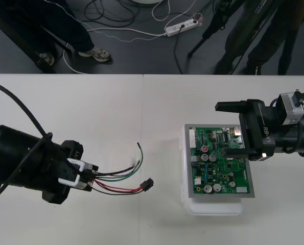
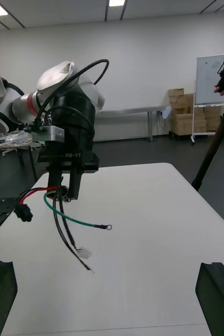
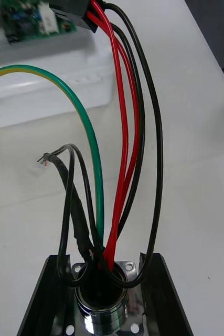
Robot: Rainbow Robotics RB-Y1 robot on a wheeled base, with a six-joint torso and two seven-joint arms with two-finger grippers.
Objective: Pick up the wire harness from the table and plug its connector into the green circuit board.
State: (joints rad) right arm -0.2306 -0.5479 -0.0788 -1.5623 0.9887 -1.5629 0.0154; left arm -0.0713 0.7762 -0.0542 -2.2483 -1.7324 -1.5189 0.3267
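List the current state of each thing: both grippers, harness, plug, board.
left gripper: shut on the socket.
right gripper: open, above the board's far edge.
harness: held at its socket end, wires trailing free.
plug: not in the board, short of it.
green circuit board: flat on its white base.

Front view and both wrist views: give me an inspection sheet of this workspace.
Surface: plain light table.
Job's things: green circuit board on its white base; wire harness held off to the board's left, plug not in the board.
Clutter: nothing seen.
Grippers: left claw shut on the harness's socket; right claw open over the board's right side.
Cables: black cable looping over the left arm; power strip beyond the table's far edge.
Surroundings: dark floor past the table.
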